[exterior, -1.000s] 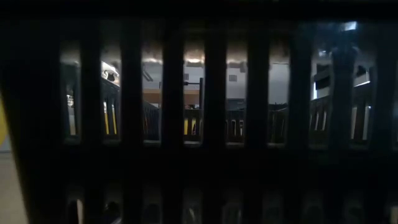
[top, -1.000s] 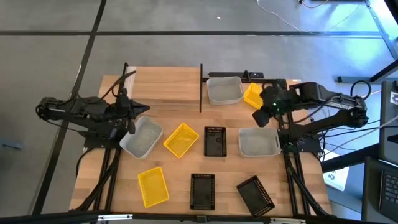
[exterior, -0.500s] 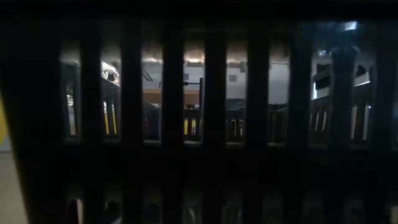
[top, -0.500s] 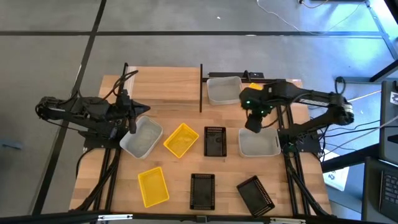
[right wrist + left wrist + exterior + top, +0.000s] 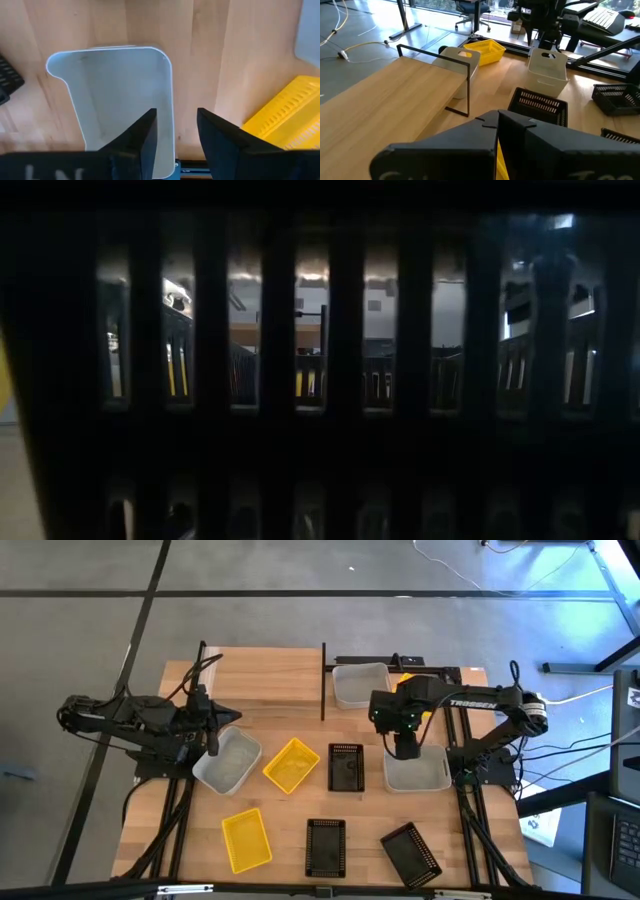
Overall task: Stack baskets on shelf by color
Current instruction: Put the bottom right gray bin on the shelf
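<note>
Overhead, I see the right gripper (image 5: 404, 751) above a white basket (image 5: 418, 771) near the table's right edge. Only its wrist view shows open fingers (image 5: 145, 136) straddling the basket's wall. Left gripper (image 5: 214, 730) is closed, empty.

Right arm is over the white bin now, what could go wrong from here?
1. The right end effector stands open astride one thin wall of the translucent white basket; a one-wall pinch could tilt or slip.
2. The yellow basket lies close beside it and may get bumped.
3. The left end effector waits shut at another white basket.

A robotics lab: wooden bench (image 5: 290, 840), grey floor (image 5: 80, 630), office chairs (image 5: 475, 7), loose cables (image 5: 340, 47).
</note>
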Robot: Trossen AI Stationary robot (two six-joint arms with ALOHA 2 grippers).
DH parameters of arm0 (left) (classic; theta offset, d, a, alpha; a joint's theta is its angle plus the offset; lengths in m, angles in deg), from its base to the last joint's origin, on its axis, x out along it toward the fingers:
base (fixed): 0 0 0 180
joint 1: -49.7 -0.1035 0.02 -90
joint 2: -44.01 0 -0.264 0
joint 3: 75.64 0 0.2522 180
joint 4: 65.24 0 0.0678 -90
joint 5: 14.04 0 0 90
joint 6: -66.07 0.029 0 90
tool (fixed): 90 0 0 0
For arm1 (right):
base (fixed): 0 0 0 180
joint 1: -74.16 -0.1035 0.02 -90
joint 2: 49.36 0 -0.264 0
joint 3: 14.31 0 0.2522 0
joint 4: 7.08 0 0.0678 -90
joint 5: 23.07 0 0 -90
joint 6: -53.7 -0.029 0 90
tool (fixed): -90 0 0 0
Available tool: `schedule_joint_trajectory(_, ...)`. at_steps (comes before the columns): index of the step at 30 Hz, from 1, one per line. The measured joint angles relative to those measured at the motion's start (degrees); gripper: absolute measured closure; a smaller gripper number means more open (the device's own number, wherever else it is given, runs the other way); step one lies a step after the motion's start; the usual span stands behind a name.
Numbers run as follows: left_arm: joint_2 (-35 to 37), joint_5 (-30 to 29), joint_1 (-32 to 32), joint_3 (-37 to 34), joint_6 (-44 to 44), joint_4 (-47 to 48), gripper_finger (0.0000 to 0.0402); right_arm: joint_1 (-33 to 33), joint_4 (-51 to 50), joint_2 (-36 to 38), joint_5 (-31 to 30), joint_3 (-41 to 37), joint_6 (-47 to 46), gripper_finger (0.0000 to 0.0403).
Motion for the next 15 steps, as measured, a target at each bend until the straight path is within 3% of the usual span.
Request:
schedule_joint_trajectory(4,0.0,0.0,0.0,0.0,0.1,0.0,0.0401,0.0,0.2,-1.8,4.2,0.0,-0.3,0.0265)
schedule_joint_trajectory(15,0.0,0.1,0.0,0.0,0.1,0.0,0.0401,0.0,0.1,-7.3,4.2,0.0,-6.2,0.0265)
